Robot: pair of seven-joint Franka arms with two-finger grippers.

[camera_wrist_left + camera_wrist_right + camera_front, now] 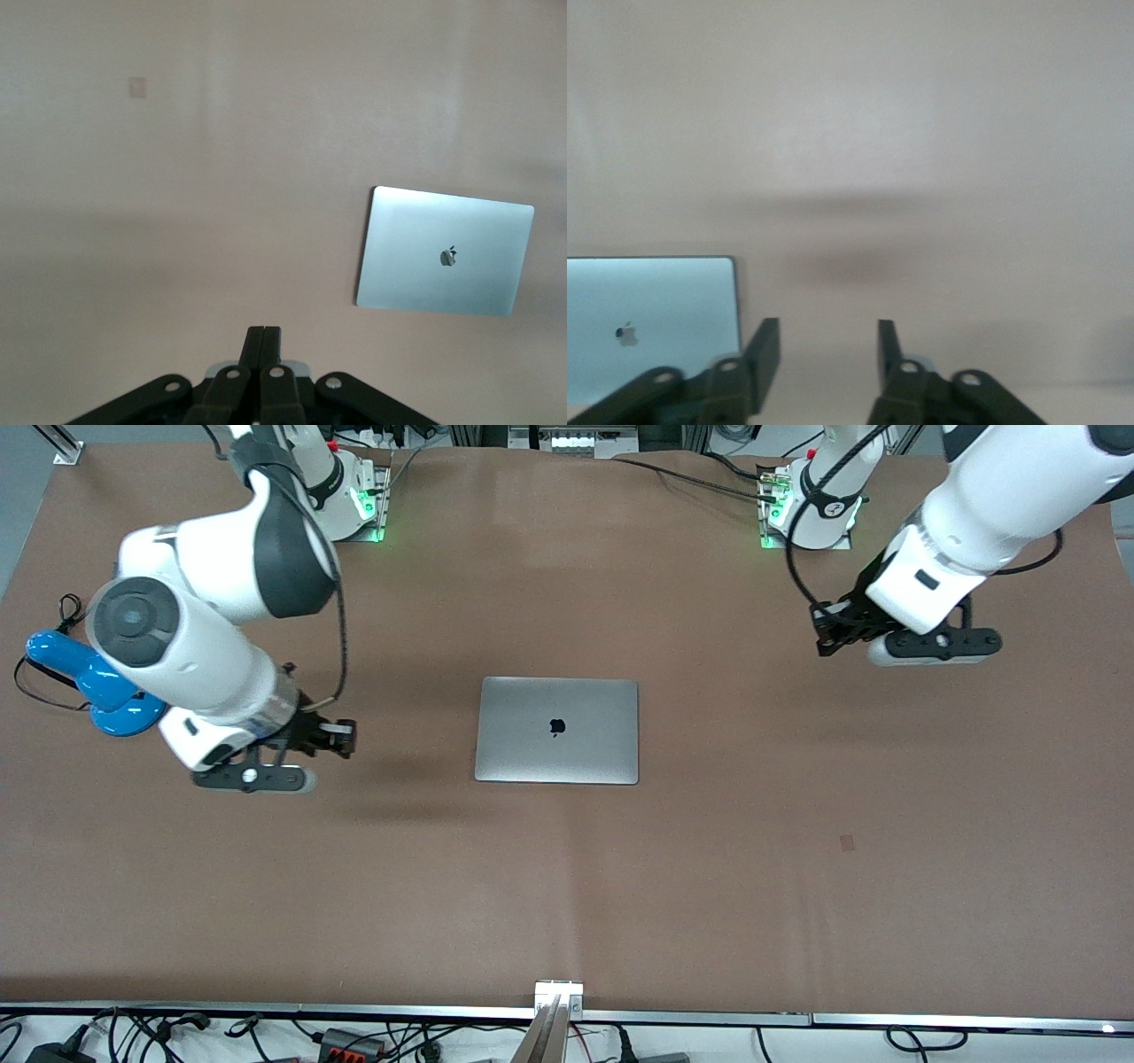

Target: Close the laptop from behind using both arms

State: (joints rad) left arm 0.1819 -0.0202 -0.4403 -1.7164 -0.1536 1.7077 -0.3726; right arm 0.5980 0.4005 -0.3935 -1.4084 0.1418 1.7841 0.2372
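The laptop (556, 730) lies shut and flat in the middle of the brown table, grey lid up with the black apple logo showing. It also shows in the left wrist view (445, 251) and the right wrist view (651, 319). My left gripper (824, 631) hangs over bare table toward the left arm's end, well apart from the laptop; its fingers (257, 343) are pressed together and hold nothing. My right gripper (345, 737) hangs over bare table toward the right arm's end, beside the laptop and apart from it, open and empty, with its fingers (766, 345) spread.
A blue object (89, 682) lies on the table at the right arm's end, partly hidden by that arm. A small square patch (848, 842) marks the table nearer the front camera, toward the left arm's end. Cables lie along the table's edge nearest the front camera.
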